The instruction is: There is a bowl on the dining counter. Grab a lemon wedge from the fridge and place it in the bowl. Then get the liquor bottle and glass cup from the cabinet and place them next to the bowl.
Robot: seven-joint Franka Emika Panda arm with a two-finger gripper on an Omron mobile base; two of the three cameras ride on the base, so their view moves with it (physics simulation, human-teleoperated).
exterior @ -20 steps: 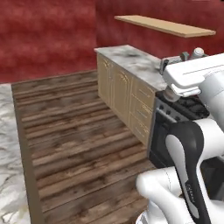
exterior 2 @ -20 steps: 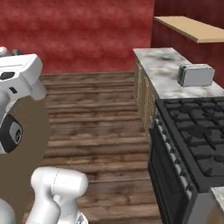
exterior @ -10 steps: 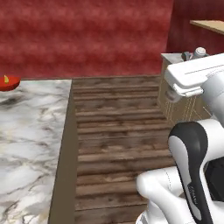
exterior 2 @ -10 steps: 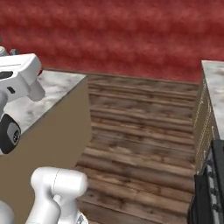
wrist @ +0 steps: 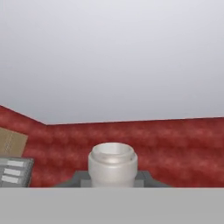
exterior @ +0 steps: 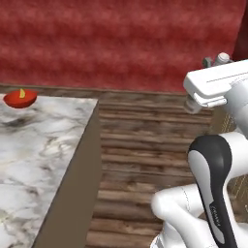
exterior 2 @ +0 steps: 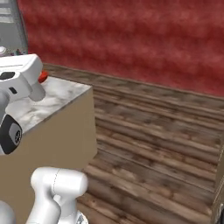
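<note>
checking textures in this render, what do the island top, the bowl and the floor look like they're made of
The island top looks like polished marble: white with grey veins. The bowl looks like smooth red ceramic or plastic: even colour, soft sheen; I can't tell which. The floor looks like dark, worn wooden planks with visible grain and seams.

Both base views look forward and down from behind the arm, sharing the dining counter (exterior: 43, 140), wood floor (exterior 2: 166, 131) and red wall (exterior: 121, 43). The hand view faces tilted upward, toward wall and ceiling (wrist: 112, 52).

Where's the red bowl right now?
The bowl sits at the far left of the left base view, on the dining counter near its far edge, with the lemon wedge inside it.
</note>
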